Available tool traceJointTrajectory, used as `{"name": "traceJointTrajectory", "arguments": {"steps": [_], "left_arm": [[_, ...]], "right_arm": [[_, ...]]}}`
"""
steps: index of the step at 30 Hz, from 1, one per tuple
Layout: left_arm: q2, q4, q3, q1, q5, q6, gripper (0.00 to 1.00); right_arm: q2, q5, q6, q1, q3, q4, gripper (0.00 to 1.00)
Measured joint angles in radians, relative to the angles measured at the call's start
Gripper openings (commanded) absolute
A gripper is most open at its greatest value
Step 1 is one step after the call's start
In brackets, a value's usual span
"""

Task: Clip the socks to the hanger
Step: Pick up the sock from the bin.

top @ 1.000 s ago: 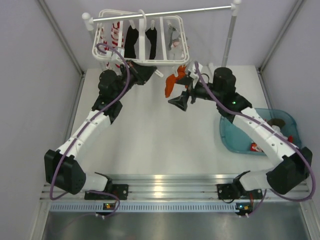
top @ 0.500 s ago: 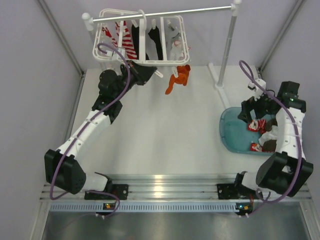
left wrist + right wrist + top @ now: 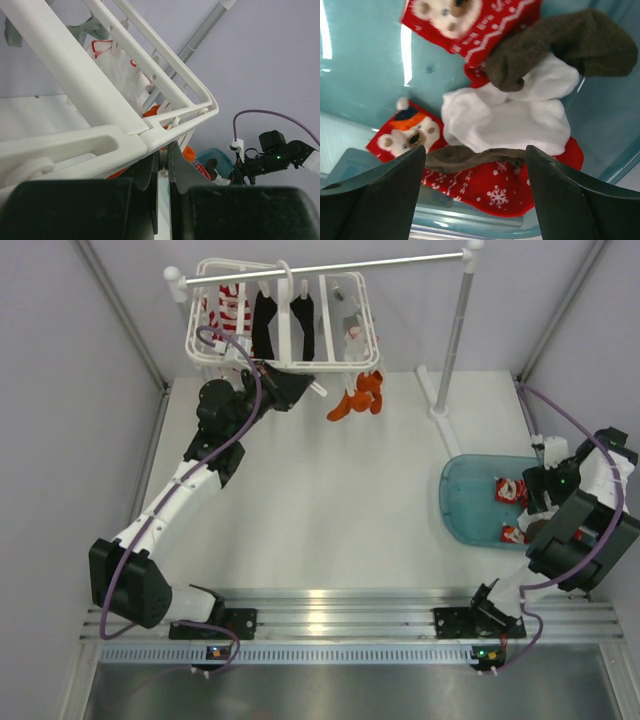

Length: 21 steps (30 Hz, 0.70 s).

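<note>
1. As I read the overhead feed, several socks hang inside the hanger (image 3: 283,325): a red-and-white striped pair (image 3: 228,308), two black socks (image 3: 263,325) and a pale grey sock (image 3: 350,328).
2. An orange sock (image 3: 358,398) dangles below the hanger's near right corner, above the worktop (image 3: 300,510).
3. More socks lie heaped in the teal bin (image 3: 465,510) at the right side of the worktop. My right wrist camera shows a white sock (image 3: 510,120) in the middle, a brown sock (image 3: 555,47) partly over it, and red bear-print socks (image 3: 470,20) around them.
4. The hanger itself hangs by its hook from the silver rail (image 3: 340,265) at the far edge.
5. My left end effector (image 3: 162,150) sits at the hanger's near rim. Its fingers are drawn in to a narrow slit, with a white piece of the frame between them.
6. My right end effector (image 3: 475,150) hovers over the bin with its fingers spread wide. It holds nothing, and the white sock shows in the gap between them.
7. Both arms reach from the near edge, and they are well apart.
</note>
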Motion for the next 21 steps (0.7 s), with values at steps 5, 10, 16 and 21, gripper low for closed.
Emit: {"name": "traceJointTrajectory", "arguments": {"steps": [5,10,16,21], "left_arm": [[0.000,0.002,0.000,0.000,0.003,0.000,0.00],[0.000,0.001,0.000,0.000,0.002,0.001,0.00],[0.000,0.001,-0.003,0.005,0.003,0.004,0.00],[0.000,0.000,-0.008,0.007,0.004,0.005,0.00]], "right_arm": [[0.076,0.062,0.071,-0.011,0.000,0.061,0.77],[0.137,0.080,0.109,-0.011,-0.001,0.106,0.43],[0.139,0.019,0.119,-0.010,0.012,0.063,0.00],[0.089,-0.082,0.147,0.008,0.070,-0.037,0.00]]}}
